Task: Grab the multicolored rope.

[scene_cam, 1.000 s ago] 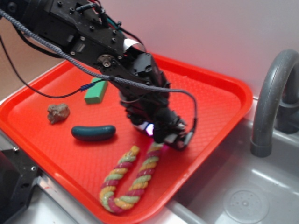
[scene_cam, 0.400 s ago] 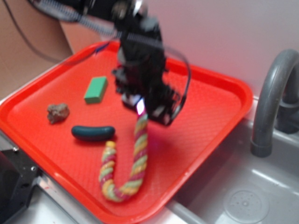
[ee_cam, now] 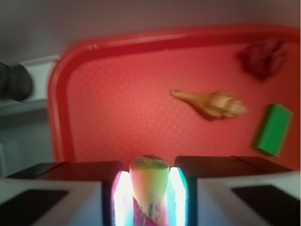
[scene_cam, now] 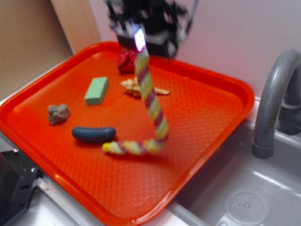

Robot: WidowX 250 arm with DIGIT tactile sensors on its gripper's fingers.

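The multicolored rope (scene_cam: 151, 104), twisted yellow, green and maroon, hangs from my gripper (scene_cam: 140, 41) high above the back of the red tray (scene_cam: 207, 122). Its lower end curls left, and the yellow tip (scene_cam: 108, 148) rests on the tray near the dark blue sausage piece (scene_cam: 93, 134). In the wrist view my gripper (ee_cam: 149, 186) is shut on the rope's yellow end (ee_cam: 148, 181), which is pinched between the two lit pads.
On the tray lie a green block (scene_cam: 96, 90), a grey-brown lump (scene_cam: 58, 113), a tan shell-shaped object (scene_cam: 136, 86) and a small red cloth ball (scene_cam: 126, 61). A grey faucet (scene_cam: 273, 103) and sink (scene_cam: 244, 202) stand to the right of the tray.
My gripper rose and moved toward the tray's back with one rope end in it. The rope went from a flat U to hanging, its free end dragged left near the blue piece.
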